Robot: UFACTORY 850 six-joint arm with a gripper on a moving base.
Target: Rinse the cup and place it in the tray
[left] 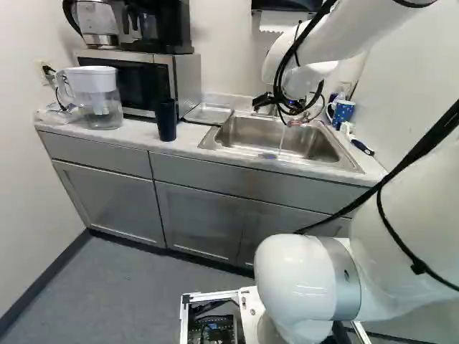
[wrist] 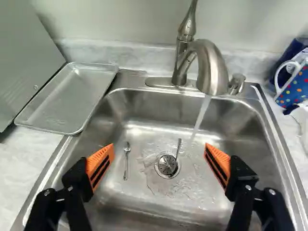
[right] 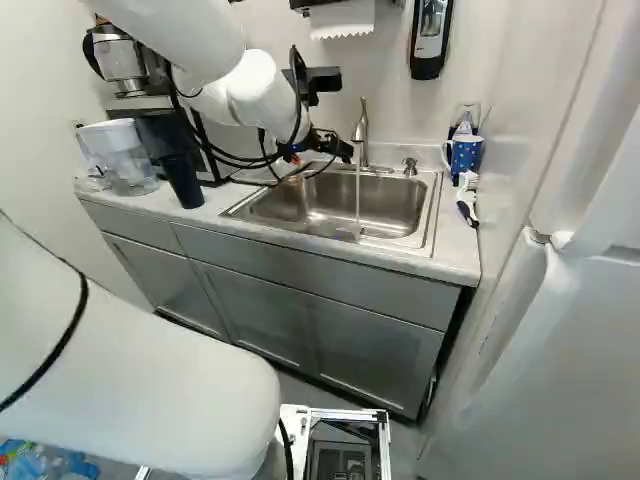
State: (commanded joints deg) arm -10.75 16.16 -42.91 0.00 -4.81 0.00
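Clearly, the tool (right: 318,161) hung open over the sink (wrist: 245,125); the dark cup (left: 166,122) showed its inside indistinctly, and cables (right: 298,95) partly hid the tray (wrist: 72,98) in the right base view.

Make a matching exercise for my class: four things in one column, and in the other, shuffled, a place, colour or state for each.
1. Tray
2. Faucet
3. Mug
4. Gripper

A. Blue with coloured dots
B. Open, above the sink
C. Between the microwave and the sink
D. Running water

Pairs: 1-C, 2-D, 3-A, 4-B
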